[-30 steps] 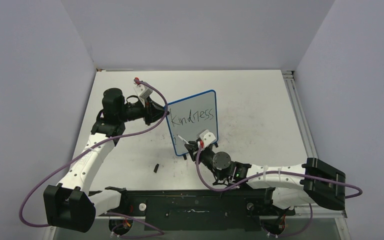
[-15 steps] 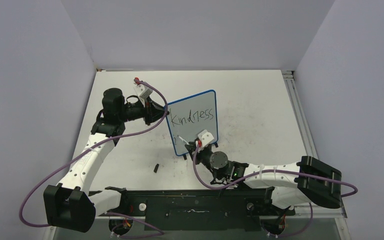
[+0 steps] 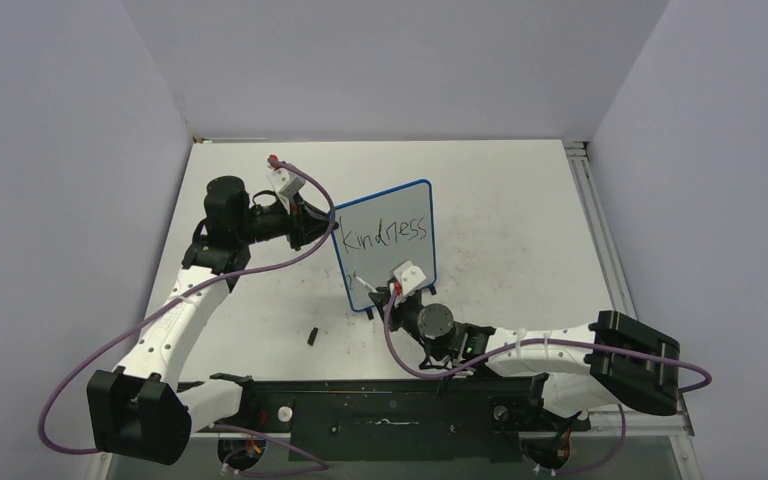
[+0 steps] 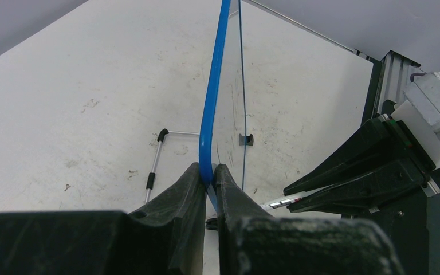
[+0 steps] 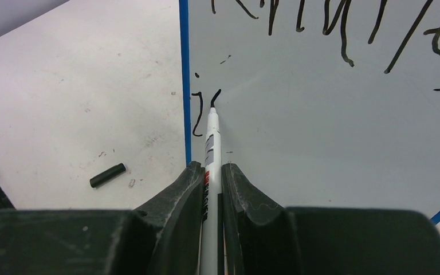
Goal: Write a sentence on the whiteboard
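Note:
The whiteboard (image 3: 388, 248) stands upright mid-table, blue-framed, with "Kindness" (image 3: 388, 234) written in black on its upper part. My left gripper (image 3: 326, 226) is shut on the board's left edge; in the left wrist view the blue frame (image 4: 212, 97) runs up from between the fingers of the left gripper (image 4: 208, 172). My right gripper (image 5: 212, 169) is shut on a white marker (image 5: 211, 149), whose tip touches the board at the lower left. An "i" (image 5: 197, 113) and a short fresh stroke (image 5: 215, 95) sit there, starting a second line of the sentence.
A black marker cap (image 3: 313, 336) lies on the table in front of the board, also seen as the cap (image 5: 107, 175) in the right wrist view. The board's wire stand (image 4: 156, 160) rests behind it. Grey walls enclose the table; a metal rail (image 3: 592, 215) runs along the right edge.
The right arm has shifted slightly down, bringing the marker tip lower on the board. The left arm and board have not moved.

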